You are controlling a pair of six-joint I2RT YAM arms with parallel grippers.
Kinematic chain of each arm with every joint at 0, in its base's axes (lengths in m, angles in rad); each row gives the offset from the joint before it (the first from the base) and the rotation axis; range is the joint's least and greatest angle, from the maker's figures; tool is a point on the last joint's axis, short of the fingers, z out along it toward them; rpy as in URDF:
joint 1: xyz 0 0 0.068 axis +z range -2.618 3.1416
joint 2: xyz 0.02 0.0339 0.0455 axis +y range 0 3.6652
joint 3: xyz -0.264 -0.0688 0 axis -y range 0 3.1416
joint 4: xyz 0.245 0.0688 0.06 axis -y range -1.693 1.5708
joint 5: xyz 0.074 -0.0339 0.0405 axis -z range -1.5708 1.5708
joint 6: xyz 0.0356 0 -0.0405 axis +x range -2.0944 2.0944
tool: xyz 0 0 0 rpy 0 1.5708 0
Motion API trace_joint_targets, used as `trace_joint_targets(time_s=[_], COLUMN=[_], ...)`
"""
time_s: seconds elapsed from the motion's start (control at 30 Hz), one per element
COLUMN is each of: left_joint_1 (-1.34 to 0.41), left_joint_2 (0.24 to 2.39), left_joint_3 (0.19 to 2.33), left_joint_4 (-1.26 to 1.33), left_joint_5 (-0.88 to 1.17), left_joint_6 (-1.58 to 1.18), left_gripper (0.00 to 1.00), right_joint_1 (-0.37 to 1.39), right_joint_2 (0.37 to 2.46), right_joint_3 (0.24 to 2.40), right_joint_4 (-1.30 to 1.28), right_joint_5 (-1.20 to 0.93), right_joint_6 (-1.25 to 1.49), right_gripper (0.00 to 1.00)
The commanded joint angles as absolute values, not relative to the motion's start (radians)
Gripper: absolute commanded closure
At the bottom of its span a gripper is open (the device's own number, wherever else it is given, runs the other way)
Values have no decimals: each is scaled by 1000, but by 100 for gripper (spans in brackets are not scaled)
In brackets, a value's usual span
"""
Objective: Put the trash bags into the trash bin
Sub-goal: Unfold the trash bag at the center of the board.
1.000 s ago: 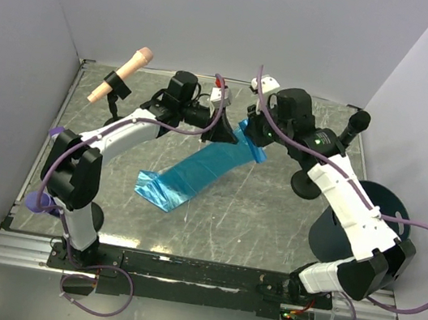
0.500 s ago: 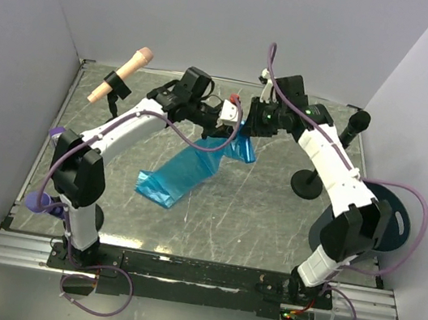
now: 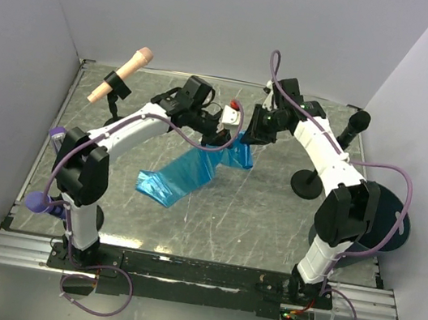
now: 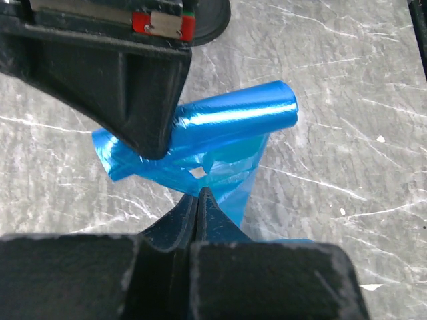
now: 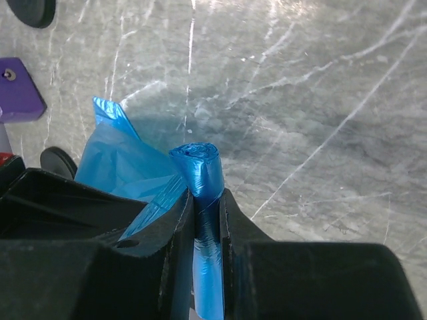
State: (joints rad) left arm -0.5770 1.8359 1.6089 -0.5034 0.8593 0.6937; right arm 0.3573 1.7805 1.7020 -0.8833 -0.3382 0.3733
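Pale walls (image 3: 221, 21), scratched tabletop (image 3: 254, 216), blue trash bags (image 3: 187, 172)

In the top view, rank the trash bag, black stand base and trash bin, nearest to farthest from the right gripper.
1. trash bag, clamped in the right gripper itself, mid-scene.
2. black stand base, off to its right and nearer the camera.
3. trash bin, at the far right edge, partly hidden.

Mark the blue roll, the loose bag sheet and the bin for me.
Roll (image 5: 200, 167): right wrist view, its free end.
Sheet (image 3: 171, 182): top view, its near end.
Bin (image 3: 391, 213): top view, its outer wall.
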Motion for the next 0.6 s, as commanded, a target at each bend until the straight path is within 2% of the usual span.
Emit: trace_joint_targets(time_s=[0.0,0.2,0.27,0.3,0.4,0.47,0.57], left_joint_1=[-611,-597,-585,-578,-554,-548,-548], left_joint_2=[1762,1753,1740,1730,1688,1651,1641], left_joint_3=[1635,1600,1566,1539,1416,1340,1284], left_joint_4=[-560,-496,-401,-350,-99,44,192], left_joint_5=[1075,1032,982,959,888,859,841], left_joint_6=[636,568,458,404,179,102,26], left_gripper=[100,100,99,96,42,26,20], right_joint_1=[281,287,287,287,287,285,287], right_joint_2=[1806,1694,1646,1623,1556,1517,1483], right_joint_3=[1698,1694,1686,1675,1645,1625,1615], right_joint_4=[-762,-654,-646,-641,-635,-630,-644], right_joint_5=[-127,-233,-262,-293,-353,-376,-416], right_joint_6=[384,282,249,230,193,178,155], right_gripper=[100,100,100,100,100,100,100])
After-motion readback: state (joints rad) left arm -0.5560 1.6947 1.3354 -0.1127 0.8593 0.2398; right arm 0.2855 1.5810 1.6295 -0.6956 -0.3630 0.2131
